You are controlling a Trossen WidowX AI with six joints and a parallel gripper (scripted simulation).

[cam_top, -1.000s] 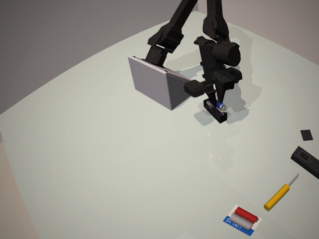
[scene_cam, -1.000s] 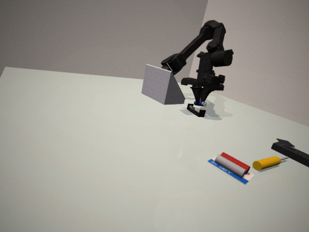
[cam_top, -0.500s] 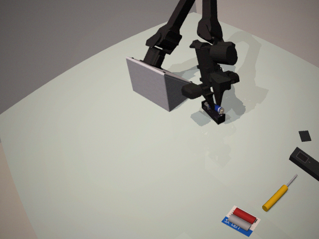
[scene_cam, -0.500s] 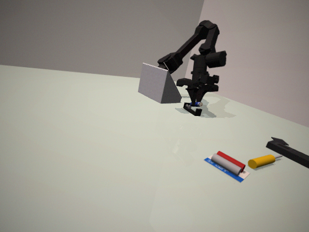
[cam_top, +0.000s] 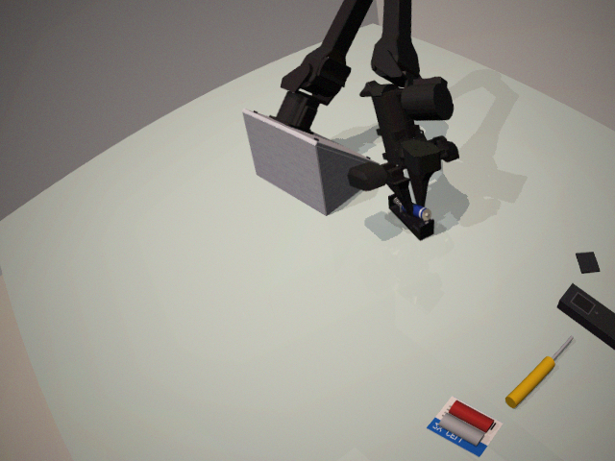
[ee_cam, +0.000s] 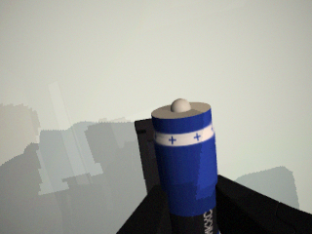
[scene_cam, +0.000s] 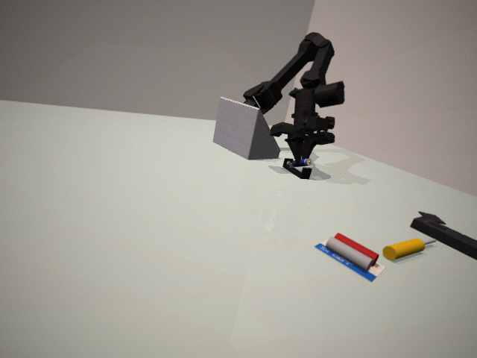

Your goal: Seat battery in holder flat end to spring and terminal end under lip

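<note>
The gripper (cam_top: 411, 204) carries the battery (cam_top: 421, 212) low over the black holder (cam_top: 416, 223), probably so it can go in flat along the slot. The terminal end points to the near right wall. The fingers stand narrow, clenched on the battery body; it is not seated yet.

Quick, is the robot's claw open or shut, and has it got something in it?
Gripper: closed on the blue battery, holding it just over the black holder.
</note>
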